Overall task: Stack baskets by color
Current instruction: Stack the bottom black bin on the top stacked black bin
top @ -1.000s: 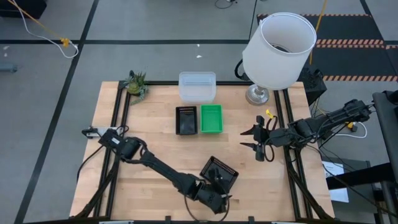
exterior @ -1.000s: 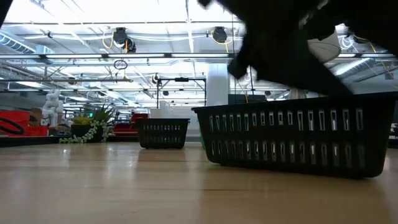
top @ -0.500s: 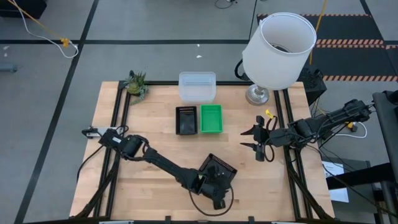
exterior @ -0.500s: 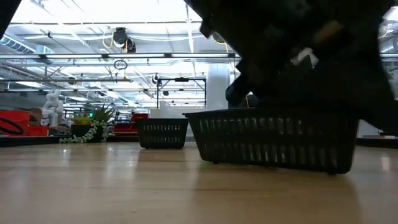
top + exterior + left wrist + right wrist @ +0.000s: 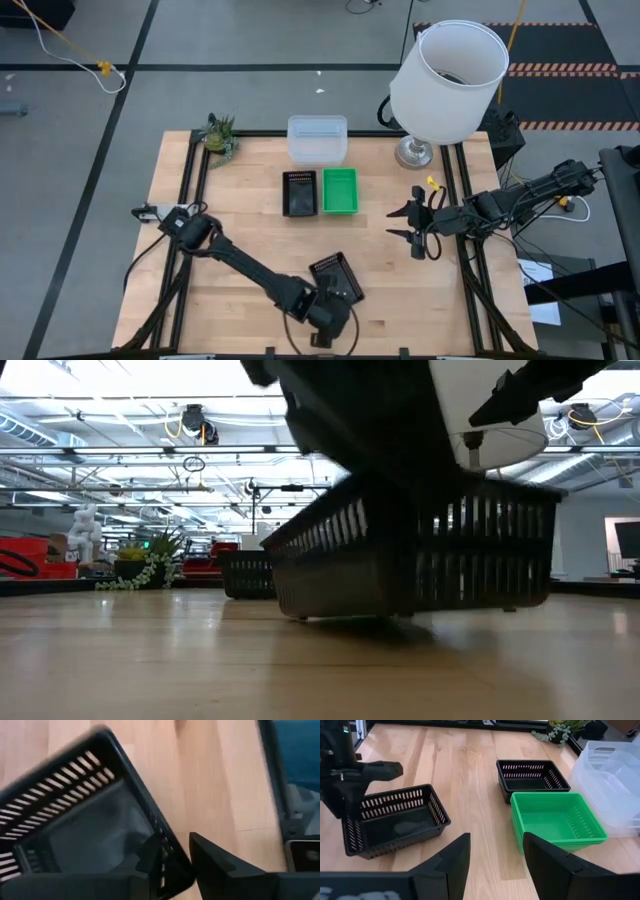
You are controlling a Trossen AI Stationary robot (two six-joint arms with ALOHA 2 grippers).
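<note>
Jaws of the left gripper (image 5: 172, 857) pinch the black basket (image 5: 336, 278) wall, 1 finger inside, 1 outside

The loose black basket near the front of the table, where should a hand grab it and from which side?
Grip the black basket by one thin slotted wall, coming from above with one finger inside and one outside. It sits open side up with upright rims, too wide to span. The left hand already straddles a wall near a corner this way.

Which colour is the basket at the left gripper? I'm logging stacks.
Black basket with slotted walls; clearest in the right wrist view.
</note>
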